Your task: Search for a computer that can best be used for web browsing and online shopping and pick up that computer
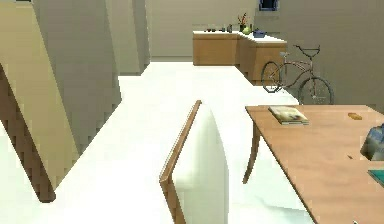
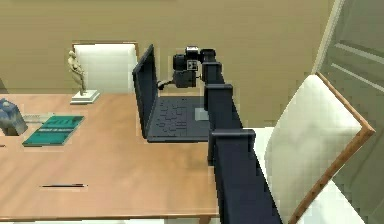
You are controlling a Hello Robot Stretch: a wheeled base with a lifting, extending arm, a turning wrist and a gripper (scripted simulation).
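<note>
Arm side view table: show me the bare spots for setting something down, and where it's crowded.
Bare wood lies between the teal book and the laptop, and along the table's near edge from the pen to the arm. Crowded: the view's left, by the statuette.

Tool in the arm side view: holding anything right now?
Tool: cannot tell whether it holds anything; it is at the laptop on the table.

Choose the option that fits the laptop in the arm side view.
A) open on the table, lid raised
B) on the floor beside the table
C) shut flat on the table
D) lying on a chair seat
A: the laptop rests on the wooden table with its lid raised and its keyboard showing.
</note>
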